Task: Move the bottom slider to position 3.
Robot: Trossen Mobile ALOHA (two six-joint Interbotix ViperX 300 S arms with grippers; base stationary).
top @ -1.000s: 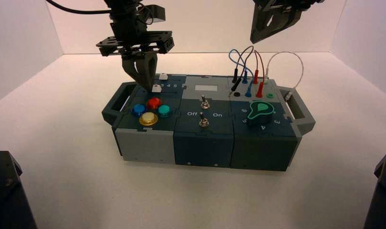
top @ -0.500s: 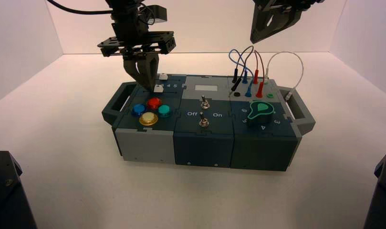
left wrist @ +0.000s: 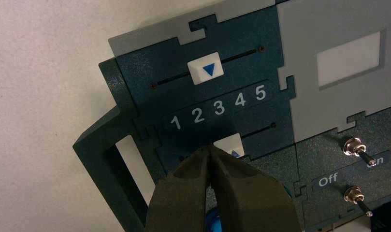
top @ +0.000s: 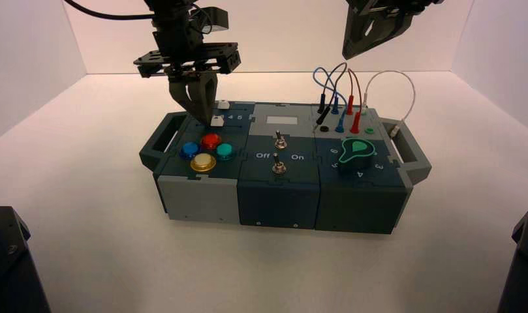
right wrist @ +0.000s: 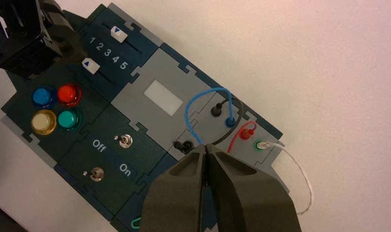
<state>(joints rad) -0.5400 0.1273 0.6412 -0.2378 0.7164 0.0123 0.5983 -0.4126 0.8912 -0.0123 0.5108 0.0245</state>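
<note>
From here I can read white digits 1 2 3 4 5 (left wrist: 218,107) on the dark slider panel (left wrist: 150,104) toward ten o'clock on the box, "Off" (top: 263,156) and "On" (top: 297,157) on its middle toggle-switch panel (top: 258,176), and 3 (top: 378,166) and 4 (top: 360,174) by the green dial (top: 357,149) toward four o'clock.
</note>
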